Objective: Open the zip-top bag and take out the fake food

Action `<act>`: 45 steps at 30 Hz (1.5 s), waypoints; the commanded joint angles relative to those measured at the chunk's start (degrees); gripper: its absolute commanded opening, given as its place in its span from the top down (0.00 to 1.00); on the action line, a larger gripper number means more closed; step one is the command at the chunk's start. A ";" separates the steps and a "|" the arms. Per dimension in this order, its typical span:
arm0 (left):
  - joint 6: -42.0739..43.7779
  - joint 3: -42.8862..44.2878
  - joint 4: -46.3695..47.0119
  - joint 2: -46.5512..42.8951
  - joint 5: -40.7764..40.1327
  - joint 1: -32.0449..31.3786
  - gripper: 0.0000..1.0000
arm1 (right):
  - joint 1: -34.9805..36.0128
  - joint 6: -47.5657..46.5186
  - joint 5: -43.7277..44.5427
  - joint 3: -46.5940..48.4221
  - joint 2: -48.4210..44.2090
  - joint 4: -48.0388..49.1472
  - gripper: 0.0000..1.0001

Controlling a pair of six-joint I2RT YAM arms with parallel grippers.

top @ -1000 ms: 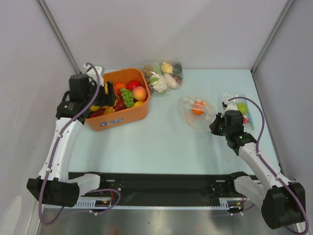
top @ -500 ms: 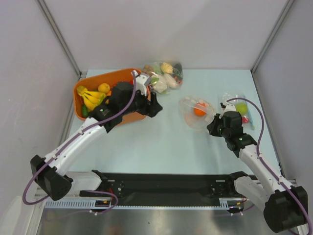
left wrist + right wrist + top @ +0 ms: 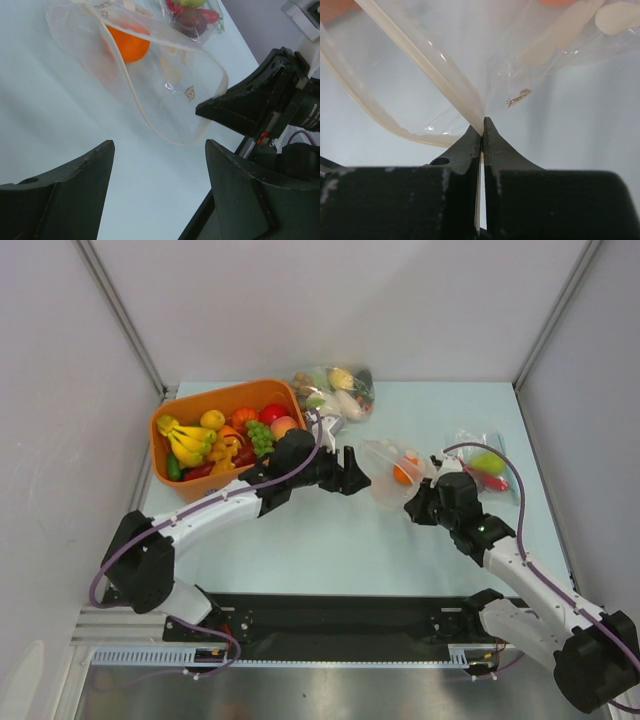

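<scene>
A clear zip-top bag (image 3: 388, 468) lies mid-table with its mouth gaping toward the left. Inside it are an orange (image 3: 405, 471) and pale round slices (image 3: 171, 74). My right gripper (image 3: 412, 506) is shut on the bag's near edge; in the right wrist view its jaws (image 3: 482, 122) pinch the film where the pale zip strip (image 3: 435, 75) meets them. My left gripper (image 3: 357, 472) is open just left of the bag's mouth, nothing between its fingers (image 3: 159, 145). The bag's rim (image 3: 150, 117) is a short way ahead of them.
An orange bin (image 3: 228, 388) at the back left holds bananas, grapes, an apple and other fake food. A second filled bag (image 3: 335, 392) lies at the back centre. A third bag (image 3: 485, 464) with green and red pieces lies right of the right gripper.
My left arm has swung from over the orange bin rightward to the bag's mouth. My right gripper has dragged the bag a little leftward, still shut on it.
</scene>
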 commanded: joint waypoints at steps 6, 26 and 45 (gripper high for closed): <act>-1.50 -0.57 7.72 6.16 0.71 -0.26 0.22 | 4.03 2.78 1.17 2.75 0.77 2.97 1.00; 8.96 1.54 0.87 13.64 0.01 0.10 1.00 | -11.34 -5.93 -6.03 12.69 -1.09 -0.66 0.46; 12.57 2.07 -1.24 14.87 0.62 0.18 1.00 | -19.79 -3.73 -10.87 13.39 33.45 27.84 0.34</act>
